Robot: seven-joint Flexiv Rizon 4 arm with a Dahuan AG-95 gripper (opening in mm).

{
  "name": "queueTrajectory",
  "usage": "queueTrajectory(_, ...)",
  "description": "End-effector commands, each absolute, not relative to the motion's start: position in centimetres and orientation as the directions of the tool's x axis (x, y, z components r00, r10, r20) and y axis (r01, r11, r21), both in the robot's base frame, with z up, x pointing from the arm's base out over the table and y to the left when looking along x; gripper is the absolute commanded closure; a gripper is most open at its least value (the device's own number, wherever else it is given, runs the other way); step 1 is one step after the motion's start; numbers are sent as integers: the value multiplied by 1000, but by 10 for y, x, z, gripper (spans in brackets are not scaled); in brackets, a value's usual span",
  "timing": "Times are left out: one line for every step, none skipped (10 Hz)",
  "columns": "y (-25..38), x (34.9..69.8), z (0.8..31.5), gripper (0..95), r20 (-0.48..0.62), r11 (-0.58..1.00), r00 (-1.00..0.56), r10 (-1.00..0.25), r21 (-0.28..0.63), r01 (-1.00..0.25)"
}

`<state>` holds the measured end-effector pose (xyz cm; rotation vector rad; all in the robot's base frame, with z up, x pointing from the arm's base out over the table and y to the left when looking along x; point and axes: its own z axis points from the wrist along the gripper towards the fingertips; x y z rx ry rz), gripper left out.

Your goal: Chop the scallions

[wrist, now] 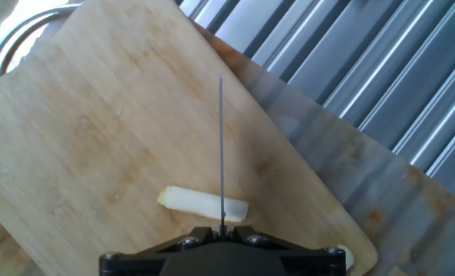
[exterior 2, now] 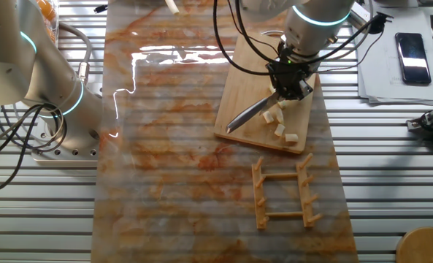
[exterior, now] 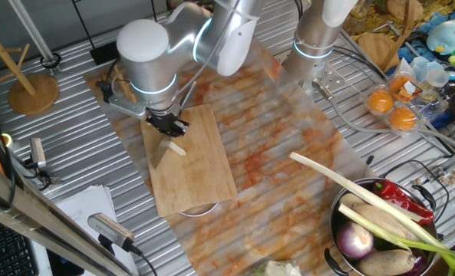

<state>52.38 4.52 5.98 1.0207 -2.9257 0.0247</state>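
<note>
Resting on the cutting board (exterior: 192, 165), the scallions (wrist: 202, 204) are crossed by a knife (exterior 2: 251, 113). The knife is clamped in the gripper (exterior 2: 290, 82); cut chunks (exterior 2: 280, 131) are seen nearby.

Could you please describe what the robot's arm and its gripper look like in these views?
The silver-grey and white robot arm is built of smooth rounded segments, with glowing cyan light rings at its joints. A large white domed cap covers the wrist joint. Black cables loop along it down to the small black two-finger gripper, which looks like a dark metal block with visible screws in the hand view.
</note>
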Motion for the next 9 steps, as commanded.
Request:
queueTrajectory(45,523,61,950,48,786,-785,-618,0,-619)
queueTrajectory(46,523,61,950,47,786,-785,-618,2,-618)
queueTrajectory(46,523,61,950,44,786,-785,-618,5,-618)
queueTrajectory(48,522,61,950,44,785,-784,-619,8,-620)
queueTrajectory(49,522,61,950,46,787,-786,-617,7,-617)
queueTrajectory(50,522,60,950,48,788,-787,-615,6,-615)
queueTrajectory(50,522,60,950,49,788,-787,-614,4,-615)
queueTrajectory(49,522,59,950,48,789,-788,-614,6,-614)
queueTrajectory(50,522,59,950,49,788,-787,-615,9,-615)
